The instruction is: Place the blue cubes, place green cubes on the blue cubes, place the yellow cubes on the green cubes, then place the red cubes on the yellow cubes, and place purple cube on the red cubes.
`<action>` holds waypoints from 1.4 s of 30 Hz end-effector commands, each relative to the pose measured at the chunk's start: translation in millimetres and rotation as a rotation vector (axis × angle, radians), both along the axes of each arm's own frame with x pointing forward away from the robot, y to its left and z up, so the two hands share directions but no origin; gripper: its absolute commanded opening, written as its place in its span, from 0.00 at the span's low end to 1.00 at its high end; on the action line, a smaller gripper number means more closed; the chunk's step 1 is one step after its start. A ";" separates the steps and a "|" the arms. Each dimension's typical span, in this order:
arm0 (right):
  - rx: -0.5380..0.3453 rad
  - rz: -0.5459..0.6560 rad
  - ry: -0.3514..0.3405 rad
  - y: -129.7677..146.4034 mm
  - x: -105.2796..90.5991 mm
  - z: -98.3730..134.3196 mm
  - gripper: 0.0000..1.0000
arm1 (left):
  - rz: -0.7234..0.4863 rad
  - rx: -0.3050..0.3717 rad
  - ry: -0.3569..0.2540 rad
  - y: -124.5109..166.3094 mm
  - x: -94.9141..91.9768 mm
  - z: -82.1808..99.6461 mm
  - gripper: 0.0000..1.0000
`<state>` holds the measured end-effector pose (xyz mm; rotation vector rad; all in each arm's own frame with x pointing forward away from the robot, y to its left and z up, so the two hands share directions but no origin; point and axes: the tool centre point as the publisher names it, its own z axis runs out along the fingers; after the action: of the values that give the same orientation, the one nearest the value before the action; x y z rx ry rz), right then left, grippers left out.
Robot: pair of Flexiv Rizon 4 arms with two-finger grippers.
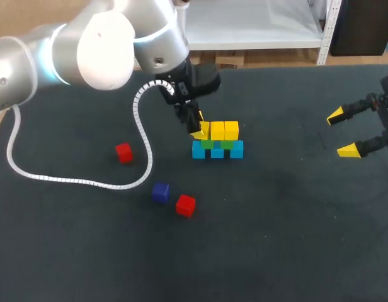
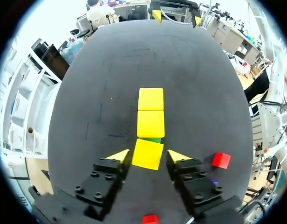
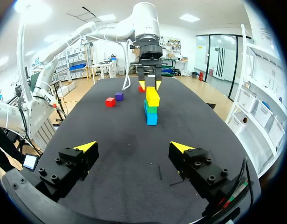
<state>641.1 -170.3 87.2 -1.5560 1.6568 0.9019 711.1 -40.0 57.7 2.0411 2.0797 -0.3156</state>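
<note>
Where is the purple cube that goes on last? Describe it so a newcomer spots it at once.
Start at the stack of blue, green and yellow cubes in the middle of the dark table. Nearer the robot and leftward, two loose cubes lie close together. The purple cube is the dark bluish one, left of the red cube.

A dark, nearly black matte cover (image 1: 87, 258) is lying over the whole table (image 1: 288, 251), reaching to its far edge, which is running straight across the upper part of the head view. Faint paler scuffs and thin scratch lines are showing in the cover near its middle. Soft, even light is falling on it, giving a dull grey sheen toward the far end in the right wrist view and leaving only weak shadows.
</note>
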 end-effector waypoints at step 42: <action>0.002 0.001 -0.001 0.2 0.7 -0.7 1.00 | 0.013 0.013 0.000 27.2 -2.7 -0.7 0.00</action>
<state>641.1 -170.2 87.2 -1.5560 1.6568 0.9019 704.3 -11.6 57.7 2.0256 2.0997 -0.2931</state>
